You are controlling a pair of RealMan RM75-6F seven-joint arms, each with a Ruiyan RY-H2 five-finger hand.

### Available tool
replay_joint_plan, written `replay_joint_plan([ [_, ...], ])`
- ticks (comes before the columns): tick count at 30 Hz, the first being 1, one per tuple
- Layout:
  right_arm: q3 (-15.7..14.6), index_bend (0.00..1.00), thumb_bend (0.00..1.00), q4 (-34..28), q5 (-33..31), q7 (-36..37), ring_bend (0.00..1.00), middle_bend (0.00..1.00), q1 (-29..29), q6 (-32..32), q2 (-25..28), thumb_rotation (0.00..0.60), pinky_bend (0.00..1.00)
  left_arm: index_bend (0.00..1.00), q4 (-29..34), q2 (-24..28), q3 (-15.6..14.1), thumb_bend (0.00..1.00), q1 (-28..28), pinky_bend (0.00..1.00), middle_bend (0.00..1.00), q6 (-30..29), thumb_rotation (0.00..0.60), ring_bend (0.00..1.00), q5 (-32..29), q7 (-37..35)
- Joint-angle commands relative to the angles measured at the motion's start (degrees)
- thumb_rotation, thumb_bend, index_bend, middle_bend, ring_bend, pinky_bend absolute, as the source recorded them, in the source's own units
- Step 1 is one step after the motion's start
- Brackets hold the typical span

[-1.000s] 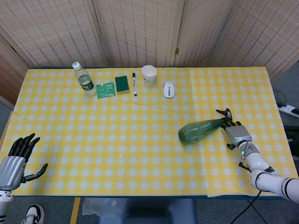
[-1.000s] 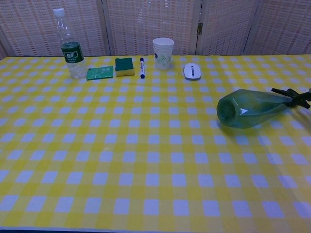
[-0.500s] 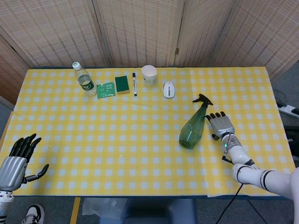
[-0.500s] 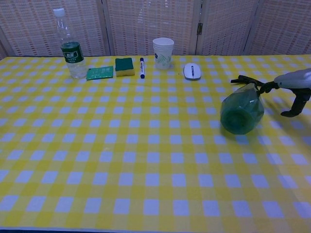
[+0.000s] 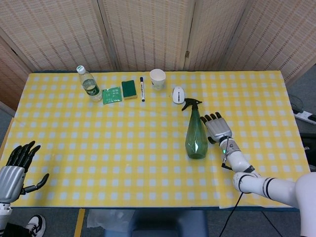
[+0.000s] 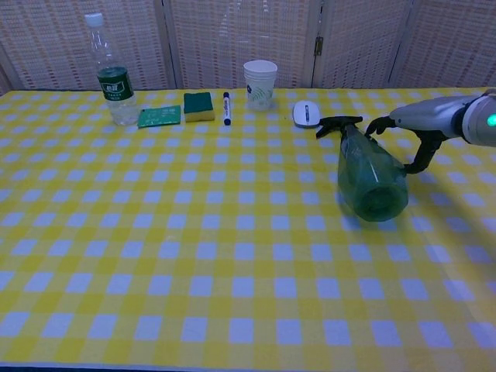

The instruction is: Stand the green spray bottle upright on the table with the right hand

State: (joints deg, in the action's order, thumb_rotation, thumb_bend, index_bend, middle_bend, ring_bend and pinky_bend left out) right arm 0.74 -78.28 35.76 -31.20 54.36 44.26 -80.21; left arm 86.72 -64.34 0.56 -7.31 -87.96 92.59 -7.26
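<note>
The green spray bottle (image 5: 196,134) (image 6: 370,180) is in the right half of the table, lying on its side, with its round base turned toward me and its black spray head (image 6: 338,123) pointing to the far side. My right hand (image 5: 218,129) (image 6: 419,124) is just right of it, fingers stretched out and apart. The fingertips touch the bottle's neck, while the thumb hangs free of it. Off the front left corner of the table, my left hand (image 5: 15,170) holds nothing, its fingers spread.
Along the far edge stand a water bottle (image 5: 89,84), a green card (image 5: 112,95), a green sponge (image 5: 129,89), a marker pen (image 5: 141,88), a paper cup (image 5: 157,78) and a white mouse (image 5: 178,94). The mouse (image 6: 307,113) lies just behind the spray head.
The spray bottle has swung from lying with its nozzle to the right to lying with its nozzle pointing away. My right hand moved left with it. The left hand barely shifted.
</note>
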Motion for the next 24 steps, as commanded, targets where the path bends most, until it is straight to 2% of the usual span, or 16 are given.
replay_joint_plan([
  [1,0.5,0.12,0.42,-4.1,3.6,2.6,0.08,0.13,-1.7,1.5,3.2,0.600,0.00,0.00,0.0,0.0,0.0,0.35,0.0,0.00,0.04,-0.1,0.168,0.00,0.1,-0.1],
  [6,1.7,0.12,0.42,-15.1,12.6,10.9,0.09,0.15,-6.2,3.8,11.3,0.600,0.00,0.00,0.0,-0.2,0.0,0.35,-0.1,0.00,0.05,0.0,0.171,0.00,0.2,0.3],
  [10,2.5,0.12,0.42,-19.7,17.5,14.7,0.09,0.16,-7.1,2.7,13.7,0.600,0.00,0.00,0.3,-0.5,0.0,0.35,-0.5,0.00,0.05,0.5,0.171,0.00,0.6,1.1],
  [18,6.0,0.12,0.42,-24.2,19.9,22.6,0.09,0.16,-5.7,-3.0,12.2,0.600,0.00,0.00,0.5,-0.4,0.0,0.35,-0.3,0.00,0.05,0.0,0.168,0.00,0.6,1.3],
  [24,6.2,0.12,0.42,-23.0,20.3,28.2,0.11,0.17,-4.3,-9.4,7.7,0.600,0.00,0.00,0.6,0.0,-0.3,0.35,0.1,0.00,0.05,-1.2,0.168,0.00,1.6,0.6],
])
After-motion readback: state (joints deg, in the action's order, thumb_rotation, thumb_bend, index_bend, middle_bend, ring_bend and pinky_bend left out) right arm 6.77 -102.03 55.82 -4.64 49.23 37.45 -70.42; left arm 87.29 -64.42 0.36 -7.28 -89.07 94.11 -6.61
